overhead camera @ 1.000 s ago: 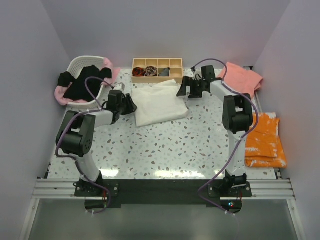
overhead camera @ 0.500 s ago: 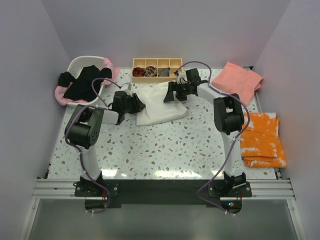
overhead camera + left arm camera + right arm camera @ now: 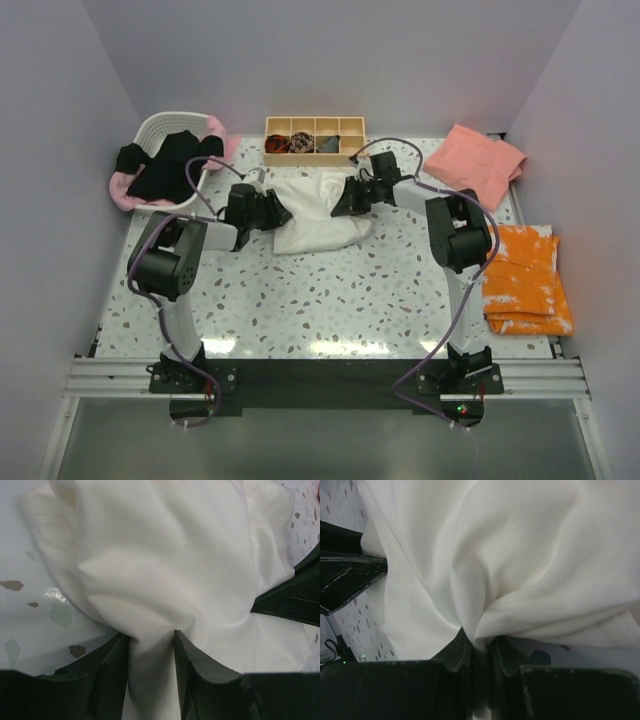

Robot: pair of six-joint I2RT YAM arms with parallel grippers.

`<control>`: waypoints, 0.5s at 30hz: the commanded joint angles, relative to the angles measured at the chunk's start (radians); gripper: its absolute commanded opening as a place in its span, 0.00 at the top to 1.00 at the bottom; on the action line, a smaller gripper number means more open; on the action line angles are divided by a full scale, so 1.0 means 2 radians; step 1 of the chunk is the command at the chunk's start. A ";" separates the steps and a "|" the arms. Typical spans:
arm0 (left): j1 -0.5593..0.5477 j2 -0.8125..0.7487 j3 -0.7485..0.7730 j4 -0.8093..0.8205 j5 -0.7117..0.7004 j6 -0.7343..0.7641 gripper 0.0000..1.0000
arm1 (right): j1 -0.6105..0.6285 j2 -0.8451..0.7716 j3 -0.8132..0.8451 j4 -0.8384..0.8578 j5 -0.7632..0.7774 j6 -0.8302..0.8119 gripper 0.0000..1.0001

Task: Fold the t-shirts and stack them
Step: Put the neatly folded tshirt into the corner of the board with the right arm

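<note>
Wooden divider box (image 3: pixel 315 159) — white basket (image 3: pixel 150 124) leftward

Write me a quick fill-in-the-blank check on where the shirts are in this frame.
1. The right gripper pinches a fold of the ____ shirt.
2. The black shirt hangs over the rim of the white ____.
3. The orange shirt lies folded at the ____ edge of the table.
Missing words: white; basket; right.
</note>
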 commanded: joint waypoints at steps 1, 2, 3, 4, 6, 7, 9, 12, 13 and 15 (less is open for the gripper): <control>-0.005 -0.022 -0.023 -0.063 -0.019 0.021 0.56 | -0.016 -0.055 -0.034 -0.067 0.089 -0.019 1.00; -0.005 -0.028 -0.025 -0.065 -0.019 0.021 0.56 | -0.019 -0.067 -0.037 -0.073 0.100 -0.028 1.00; -0.006 -0.030 -0.027 -0.066 -0.020 0.021 0.56 | -0.023 -0.079 -0.040 -0.072 0.122 -0.032 1.00; -0.006 -0.037 -0.029 -0.067 -0.019 0.021 0.56 | -0.025 -0.104 -0.047 -0.072 0.134 -0.035 1.00; -0.007 -0.047 -0.035 -0.066 -0.020 0.020 0.56 | -0.033 -0.125 -0.049 -0.077 0.170 -0.038 1.00; -0.008 -0.056 -0.035 -0.069 -0.022 0.020 0.56 | -0.036 -0.142 -0.049 -0.079 0.185 -0.042 1.00; -0.011 -0.066 -0.038 -0.070 -0.025 0.020 0.56 | -0.041 -0.160 -0.049 -0.078 0.236 -0.045 1.00; -0.016 -0.080 -0.039 -0.075 -0.023 0.018 0.56 | -0.049 -0.177 -0.030 -0.079 0.286 -0.040 1.00; -0.018 -0.083 -0.039 -0.075 -0.019 0.017 0.56 | -0.053 -0.178 -0.024 -0.078 0.318 -0.032 1.00; -0.023 -0.085 -0.037 -0.073 -0.015 0.014 0.56 | -0.066 -0.178 -0.009 -0.068 0.342 -0.022 1.00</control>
